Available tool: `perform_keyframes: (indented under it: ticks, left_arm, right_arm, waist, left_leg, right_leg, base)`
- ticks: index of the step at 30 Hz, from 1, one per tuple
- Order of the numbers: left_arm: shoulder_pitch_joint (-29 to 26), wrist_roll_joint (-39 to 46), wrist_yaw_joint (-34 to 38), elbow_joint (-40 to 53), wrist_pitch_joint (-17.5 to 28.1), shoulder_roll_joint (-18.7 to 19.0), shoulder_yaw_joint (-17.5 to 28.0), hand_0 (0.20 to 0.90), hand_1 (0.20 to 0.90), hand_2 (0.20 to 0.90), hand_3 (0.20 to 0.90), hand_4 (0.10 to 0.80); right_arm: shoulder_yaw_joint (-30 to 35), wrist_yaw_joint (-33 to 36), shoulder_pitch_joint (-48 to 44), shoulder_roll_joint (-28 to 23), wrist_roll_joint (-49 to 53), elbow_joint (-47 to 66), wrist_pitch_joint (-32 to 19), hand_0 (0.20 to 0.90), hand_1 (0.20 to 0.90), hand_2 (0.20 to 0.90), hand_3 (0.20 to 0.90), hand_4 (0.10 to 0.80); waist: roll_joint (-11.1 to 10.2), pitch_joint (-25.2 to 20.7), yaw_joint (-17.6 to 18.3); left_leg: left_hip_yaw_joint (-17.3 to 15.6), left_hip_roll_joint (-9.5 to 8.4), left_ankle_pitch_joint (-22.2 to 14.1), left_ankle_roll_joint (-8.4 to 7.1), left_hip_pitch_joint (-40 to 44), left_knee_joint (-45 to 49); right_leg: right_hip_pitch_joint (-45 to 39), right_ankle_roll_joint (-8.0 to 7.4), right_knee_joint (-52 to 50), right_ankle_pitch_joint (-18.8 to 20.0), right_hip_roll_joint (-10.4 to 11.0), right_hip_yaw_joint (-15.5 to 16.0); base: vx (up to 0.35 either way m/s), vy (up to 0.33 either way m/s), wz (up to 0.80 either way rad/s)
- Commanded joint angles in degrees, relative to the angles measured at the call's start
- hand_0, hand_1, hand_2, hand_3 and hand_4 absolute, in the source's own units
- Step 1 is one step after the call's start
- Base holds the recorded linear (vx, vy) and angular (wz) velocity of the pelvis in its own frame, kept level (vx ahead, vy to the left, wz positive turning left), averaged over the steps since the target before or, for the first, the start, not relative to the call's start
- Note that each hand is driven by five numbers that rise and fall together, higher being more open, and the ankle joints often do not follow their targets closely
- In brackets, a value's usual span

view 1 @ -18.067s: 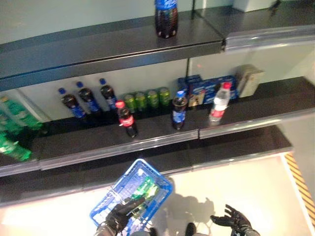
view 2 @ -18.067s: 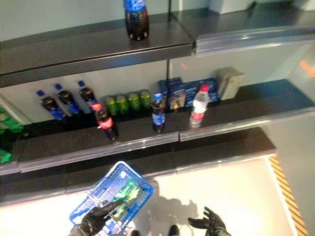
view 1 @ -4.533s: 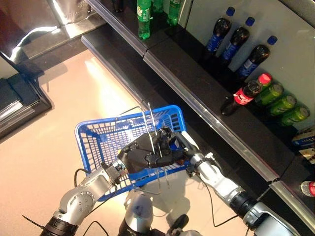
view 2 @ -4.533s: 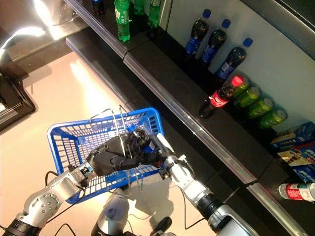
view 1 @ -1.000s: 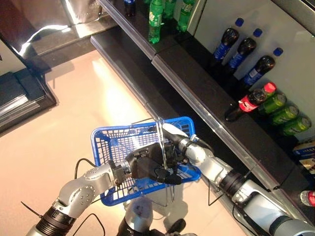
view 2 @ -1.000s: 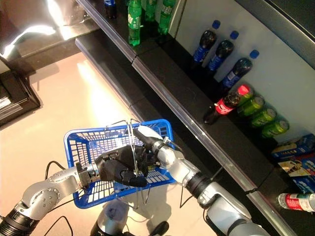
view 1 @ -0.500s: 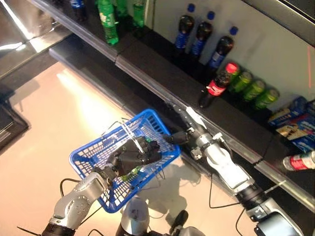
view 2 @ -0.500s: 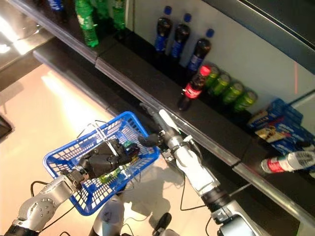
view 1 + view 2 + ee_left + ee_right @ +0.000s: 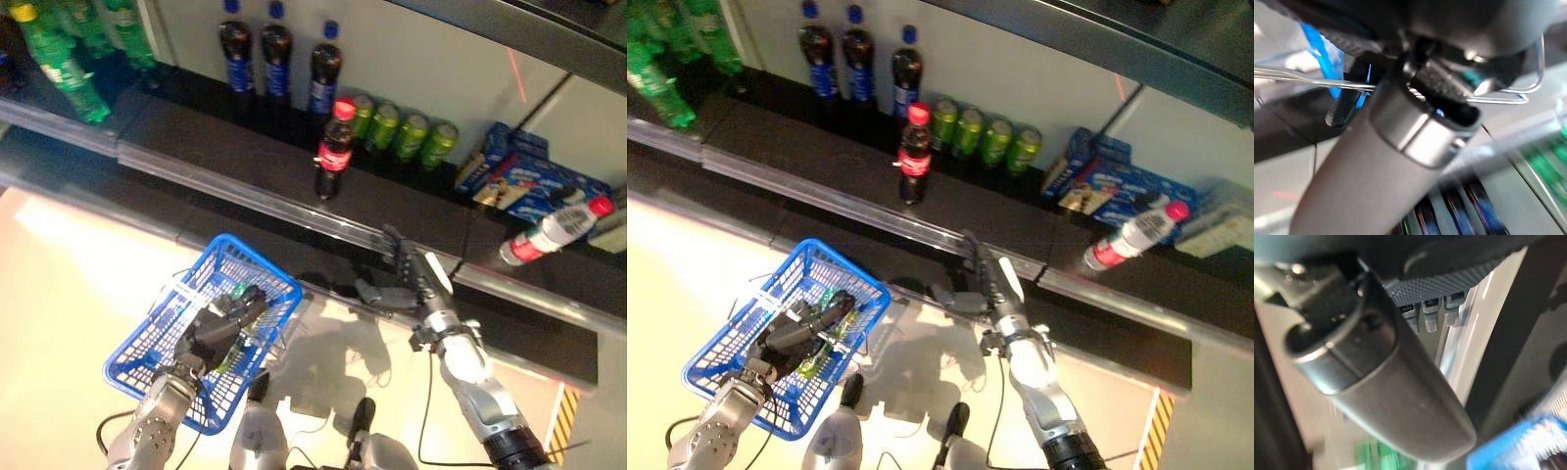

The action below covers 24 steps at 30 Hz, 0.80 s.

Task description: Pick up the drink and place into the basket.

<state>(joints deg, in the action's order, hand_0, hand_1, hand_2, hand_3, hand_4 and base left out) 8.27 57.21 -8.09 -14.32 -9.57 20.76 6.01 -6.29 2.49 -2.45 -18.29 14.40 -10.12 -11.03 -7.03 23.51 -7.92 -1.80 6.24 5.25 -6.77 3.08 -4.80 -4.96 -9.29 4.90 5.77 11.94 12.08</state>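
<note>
My left hand [image 9: 217,326] sits over the blue basket [image 9: 266,266] above the pale floor, fingers curled round its wire handles [image 9: 1312,84]. A green bottle [image 9: 228,358] lies inside, partly under the hand; the hand hides whatever else is in there. To the right, my right hand [image 9: 409,286] is open and empty by the lower shelf's front edge, apart from the basket. A red-capped cola bottle [image 9: 333,149] stands alone on the shelf above.
On the dark shelf [image 9: 235,162] stand three dark blue-capped bottles [image 9: 275,59], several green cans [image 9: 402,127], blue boxes [image 9: 529,186] and green bottles [image 9: 73,64] at far left. A water bottle [image 9: 549,230] stands at the right. A yellow-black strip [image 9: 566,421] marks the floor.
The camera has swung right along the shelf. My right hand has drawn back from the basket rim toward the shelf edge, fingers straight. My left hand still holds the handles.
</note>
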Motion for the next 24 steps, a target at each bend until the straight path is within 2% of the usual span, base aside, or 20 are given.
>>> perform_keyframes:
  ticks: [1,5,7,11,15,24]
  left_arm:
    - [-3.5,2.0,-9.1,8.6,16.2,-1.2,3.7,0.3,0.3,0.3,0.2,0.1]
    - [-2.5,0.9,-8.6,1.5,14.6,-1.7,5.0,0.3,0.3,0.3,0.2,0.1]
    - [-2.4,0.1,-8.2,-2.3,13.1,-1.8,5.2,0.3,0.3,0.3,0.2,0.1]
    - [-3.3,-1.6,-8.0,-9.7,13.1,-1.9,4.8,0.3,0.3,0.3,0.2,0.1]
    - [-6.1,-6.5,-7.0,-25.4,15.0,-2.7,3.4,0.3,0.3,0.3,0.2,0.1]
    - [-8.2,-15.3,-7.3,-46.2,15.9,-2.8,3.1,0.3,0.3,0.3,0.2,0.1]
  right_arm:
    - [1.7,-1.0,7.0,-4.0,6.4,-3.9,-6.8,0.9,0.9,0.9,0.9,0.8]
    - [6.1,-1.5,9.9,-2.7,10.1,-8.2,-6.7,0.9,0.9,0.9,0.9,0.8]
    - [7.2,-0.9,10.5,-2.0,11.7,-10.2,-5.8,0.9,0.9,0.9,0.9,0.8]
    - [7.9,-0.6,10.4,-1.6,12.2,-14.7,-5.2,0.9,0.9,0.9,0.9,0.8]
    - [7.9,-2.1,8.3,-1.3,13.4,-26.7,-5.0,0.9,0.9,0.9,0.9,0.8]
    - [10.0,-11.3,4.9,0.0,15.4,-52.5,-3.5,0.9,0.9,0.9,0.9,0.8]
  waist:
    - [5.8,-19.4,2.8]
    - [6.0,-19.1,4.8]
    - [6.0,-19.1,5.4]
    - [6.1,-19.2,6.6]
    - [6.3,-19.6,7.8]
    - [6.5,-20.5,7.8]
  left_leg:
    - [-2.6,1.21,-4.1,1.51,1.8,-0.2]
    - [-3.4,1.41,-4.8,1.5,2.7,-0.2]
    - [-3.5,1.35,-5.1,1.5,3.0,-0.2]
    - [-3.7,1.31,-5.5,1.54,3.4,-0.2]
    - [-4.0,1.02,-6.1,1.68,4.0,-0.2]
    - [-4.4,0.73,-6.3,1.94,4.4,-0.2]
  right_leg:
    - [-3.0,-1.56,0.1,-3.0,0.5,0.2]
    - [-2.7,-1.5,0.1,-3.0,0.4,-1.2]
    - [-2.7,-1.44,0.1,-2.9,0.3,-1.7]
    - [-2.6,-1.31,0.1,-2.8,0.2,-2.5]
    - [-2.6,-1.17,0.1,-2.6,0.1,-3.7]
    - [-2.7,-0.51,0.1,-2.7,-0.4,-5.1]
  base:
    - [-0.006,0.008,-0.16]
    - [0.0,-0.001,-0.14]
    - [0.006,-0.009,-0.24]
    - [0.006,-0.002,-0.1]
    - [0.009,0.003,-0.11]
    - [0.011,0.007,-0.09]
